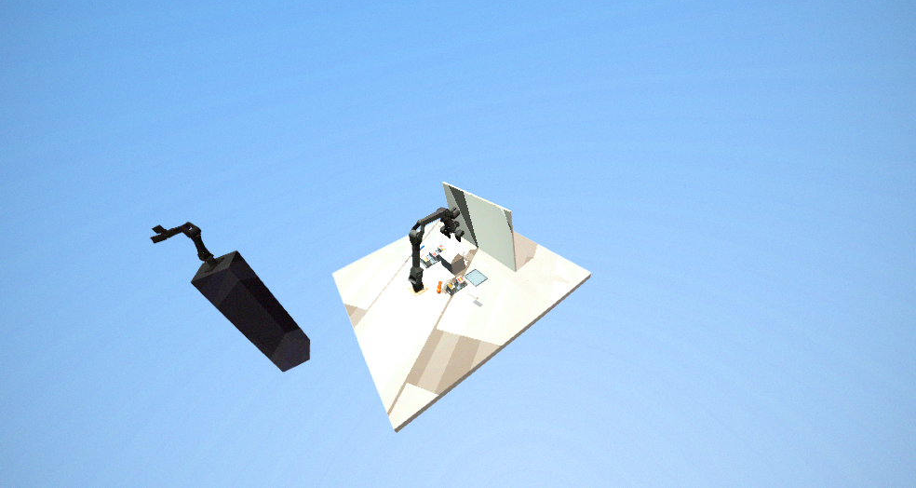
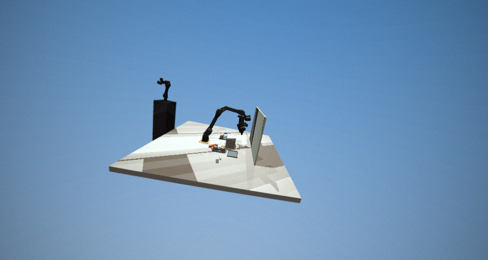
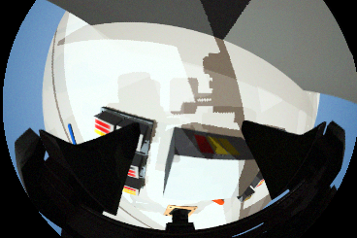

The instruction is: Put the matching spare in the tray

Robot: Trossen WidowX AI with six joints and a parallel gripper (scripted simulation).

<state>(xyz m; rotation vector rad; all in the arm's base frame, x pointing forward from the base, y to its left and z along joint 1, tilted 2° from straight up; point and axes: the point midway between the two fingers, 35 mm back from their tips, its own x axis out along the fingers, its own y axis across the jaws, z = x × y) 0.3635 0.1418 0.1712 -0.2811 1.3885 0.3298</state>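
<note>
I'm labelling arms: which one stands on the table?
The arm with its tool near the upright panel; the other arm stands on a pillar.

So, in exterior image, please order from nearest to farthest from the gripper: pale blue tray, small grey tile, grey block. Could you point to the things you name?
1. Grey block (image 1: 452,264) (image 2: 230,143) (image 3: 201,179), lower left of gripper (image 1: 452,235) (image 2: 241,133) (image 3: 193,127)
2. Pale blue tray (image 1: 476,277) (image 2: 232,154), below the block
3. Small grey tile (image 1: 478,303) (image 2: 216,161), lower left of tray
</note>
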